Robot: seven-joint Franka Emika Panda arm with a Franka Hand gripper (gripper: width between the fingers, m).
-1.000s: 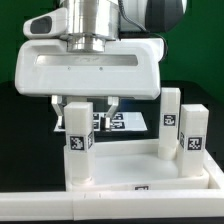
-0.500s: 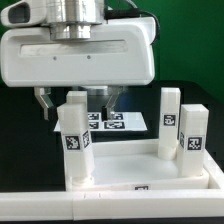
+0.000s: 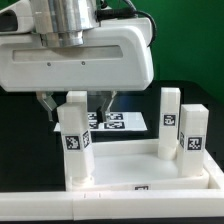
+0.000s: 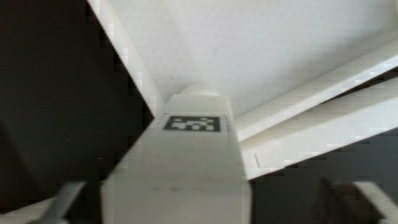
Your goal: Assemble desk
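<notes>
The white desk panel [image 3: 130, 166] lies on the table with its rim up. Four square-section tagged legs stand at it: two at the exterior view's left [image 3: 75, 140] and two at the right [image 3: 170, 120] [image 3: 192, 135]. My gripper [image 3: 77, 104] hangs over the front left leg, open, with its fingers [image 3: 46, 105] on either side of the leg's top and not touching it. In the wrist view the same leg [image 4: 178, 170] rises between the open gripper [image 4: 214, 205], and the panel [image 4: 214, 50] lies behind it. A fourth leg's top shows behind the front left leg in the exterior view.
The marker board [image 3: 118, 122] lies flat on the dark table behind the panel, partly hidden by my gripper. A white rail [image 3: 110, 205] runs along the front edge of the exterior view. The gripper body fills the upper part of that view.
My gripper has risen a little and shifted toward the exterior view's left, staying open over the front left leg. That leg has leaned a little to the left; the other legs and panel have not moved.
</notes>
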